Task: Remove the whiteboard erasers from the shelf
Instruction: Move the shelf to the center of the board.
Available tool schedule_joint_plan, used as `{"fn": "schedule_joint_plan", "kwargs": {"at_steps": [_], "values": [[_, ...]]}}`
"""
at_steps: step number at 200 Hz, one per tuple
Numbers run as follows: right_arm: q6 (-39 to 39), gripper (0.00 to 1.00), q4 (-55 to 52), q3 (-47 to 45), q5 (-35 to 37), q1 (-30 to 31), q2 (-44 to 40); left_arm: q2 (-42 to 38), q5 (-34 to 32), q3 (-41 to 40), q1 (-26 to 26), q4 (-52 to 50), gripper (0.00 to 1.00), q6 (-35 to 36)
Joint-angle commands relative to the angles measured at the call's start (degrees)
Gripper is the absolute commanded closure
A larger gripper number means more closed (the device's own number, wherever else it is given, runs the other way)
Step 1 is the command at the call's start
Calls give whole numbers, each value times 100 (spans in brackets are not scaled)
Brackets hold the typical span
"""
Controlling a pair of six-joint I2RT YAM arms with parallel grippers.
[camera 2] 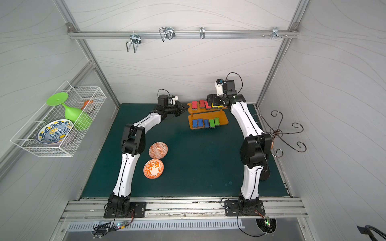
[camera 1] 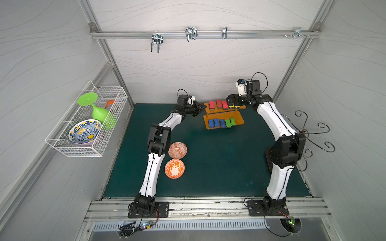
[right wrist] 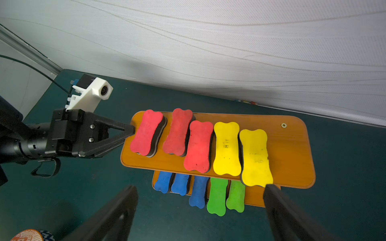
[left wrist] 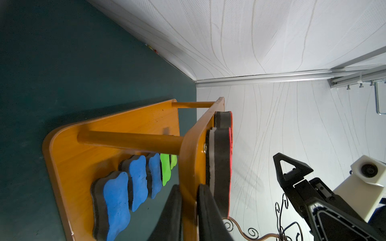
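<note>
The orange-brown two-tier shelf (camera 1: 240, 122) (camera 2: 224, 120) stands at the back of the green mat. Three red erasers (right wrist: 147, 132) and two yellow ones (right wrist: 226, 148) lie on its top board (right wrist: 288, 146). Three blue erasers (right wrist: 179, 184) and two green ones (right wrist: 217, 195) lie on the lower board. My left gripper (left wrist: 189, 187) (camera 1: 202, 108) is shut on the top board's left end, one finger (left wrist: 173, 208) under it and one over. My right gripper (right wrist: 200, 188) (camera 1: 230, 102) hangs open above the yellow end, holding nothing.
Two round orange patterned bowls (camera 1: 177, 150) (camera 1: 174, 168) sit on the mat beside the left arm. A white wire basket (camera 1: 87, 125) with a green glass and a patterned bowl hangs on the left wall. A curled wire hook stand (camera 1: 309, 133) is by the right arm.
</note>
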Motion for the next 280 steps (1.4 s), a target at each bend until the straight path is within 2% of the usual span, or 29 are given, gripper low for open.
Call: {"fn": "schedule_joint_plan", "kwargs": {"at_steps": [1, 38, 62, 109, 174, 204, 280], "values": [[-77, 1, -228, 454, 137, -42, 303, -261, 86, -74, 238, -43, 100, 310], [-88, 4, -648, 1409, 426, -169, 1038, -411, 112, -259, 482, -309, 100, 495], [10, 6, -692, 1661, 429, -277, 1308, -460, 151, -318, 602, -353, 100, 511], [210, 13, -695, 1719, 310, -397, 1592, -488, 178, -227, 901, -618, 100, 659], [464, 19, -615, 1721, -11, -402, 1860, -381, 186, -104, 929, -772, 100, 737], [584, 26, -551, 1730, -202, -389, 1948, -354, 178, -22, 931, -874, 100, 805], [489, 30, -542, 1801, 121, -254, 2078, -367, 171, 100, 1008, -1043, 100, 891]]}}
